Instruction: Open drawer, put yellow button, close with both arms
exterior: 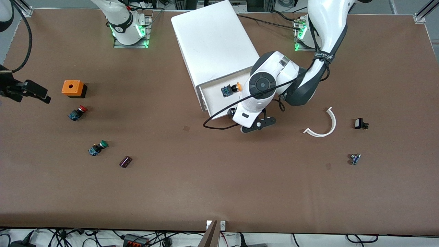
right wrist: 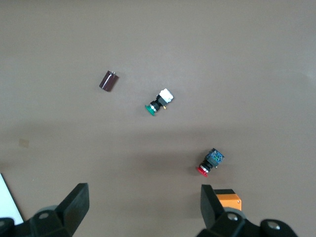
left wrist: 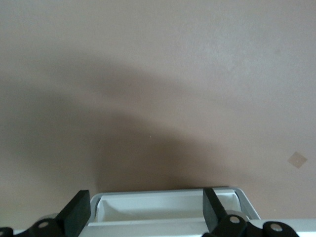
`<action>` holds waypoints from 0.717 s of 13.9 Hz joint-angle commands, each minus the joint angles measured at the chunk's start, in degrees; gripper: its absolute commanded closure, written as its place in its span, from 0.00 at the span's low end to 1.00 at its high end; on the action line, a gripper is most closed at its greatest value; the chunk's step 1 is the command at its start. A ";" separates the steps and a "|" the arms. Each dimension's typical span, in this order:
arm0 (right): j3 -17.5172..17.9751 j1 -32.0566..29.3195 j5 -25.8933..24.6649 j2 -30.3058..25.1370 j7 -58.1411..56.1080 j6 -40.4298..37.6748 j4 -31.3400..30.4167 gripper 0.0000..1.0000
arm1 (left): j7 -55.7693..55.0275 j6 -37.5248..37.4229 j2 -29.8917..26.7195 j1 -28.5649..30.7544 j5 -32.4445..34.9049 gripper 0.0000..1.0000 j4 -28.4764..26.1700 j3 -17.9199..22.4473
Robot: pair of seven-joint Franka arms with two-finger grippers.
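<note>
Purple part sits nearest. Yellow button in open drawer; left gripper fingers spread at drawer front. Right gripper spread, waiting. No readable labels.

The brown desk carries a white cabinet between the arm bases. Toward the right arm's end lie an orange box, a red-capped button, a green-capped button and a dark maroon cylinder. Toward the left arm's end lie a white curved strip, a small black part and a small blue-grey part.
</note>
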 commanded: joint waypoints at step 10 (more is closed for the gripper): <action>0.33 0.19 -0.95 -1.07 -1.76 -2.95 -0.50 0.00 | 0.03 -2.72 -4.01 1.91 -8.66 0.00 -7.37 -4.65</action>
